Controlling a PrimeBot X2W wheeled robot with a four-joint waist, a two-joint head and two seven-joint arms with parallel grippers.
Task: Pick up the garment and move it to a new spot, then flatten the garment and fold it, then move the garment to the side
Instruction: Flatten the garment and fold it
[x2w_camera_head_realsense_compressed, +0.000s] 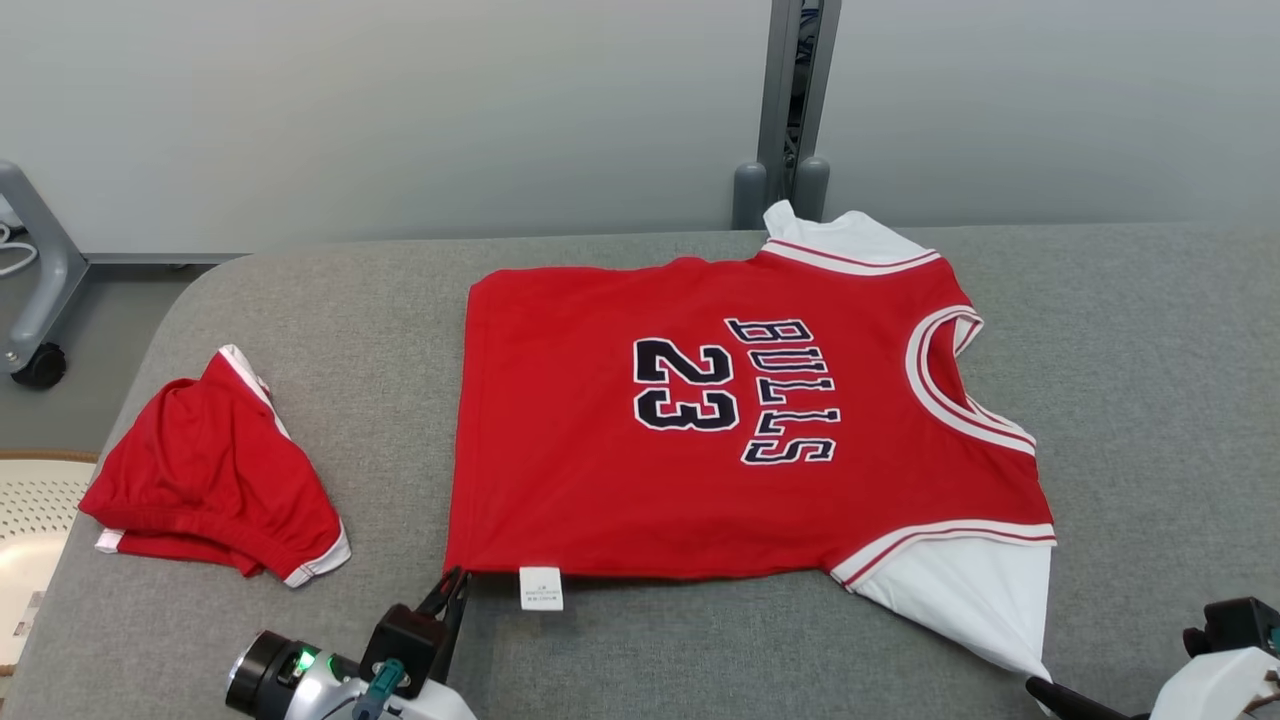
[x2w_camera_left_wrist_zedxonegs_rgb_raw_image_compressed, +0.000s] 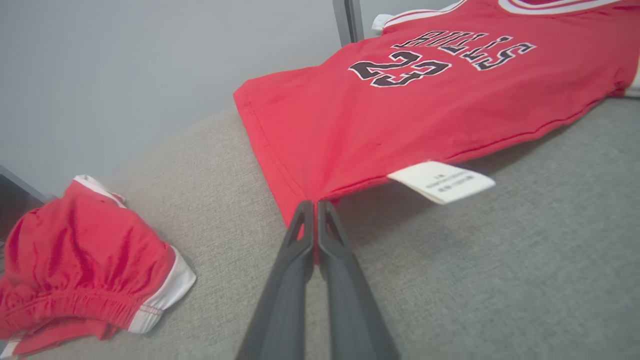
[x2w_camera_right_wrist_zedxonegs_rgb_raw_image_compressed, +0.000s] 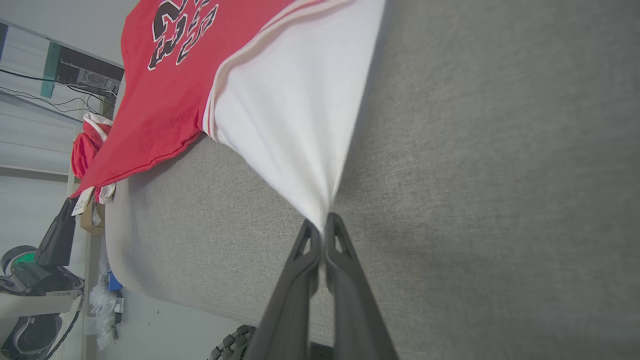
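1. The left gripper (x2w_camera_left_wrist_zedxonegs_rgb_raw_image_compressed: 315, 206) was clamped shut on the hem corner of the red cloth jersey with white sleeves (x2w_camera_head_realsense_compressed: 600, 470), just beside its small white care label (x2w_camera_head_realsense_compressed: 541, 588).
2. The right gripper (x2w_camera_right_wrist_zedxonegs_rgb_raw_image_compressed: 324, 222) was pinched closed on the tip of the nearer white sleeve (x2w_camera_head_realsense_compressed: 960, 590).
3. The jersey lay spread on the grey fabric-covered table (x2w_camera_head_realsense_compressed: 1150, 350), "BULLS 23" facing up.
4. Crumpled red shorts with white trim (x2w_camera_head_realsense_compressed: 210, 470) sat apart, left of it.

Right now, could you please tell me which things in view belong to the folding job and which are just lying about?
In the job: jersey, left pincer shut on its hem corner, right pincer shut on its sleeve tip.
Lying about: red shorts, grey post, wheeled stand.
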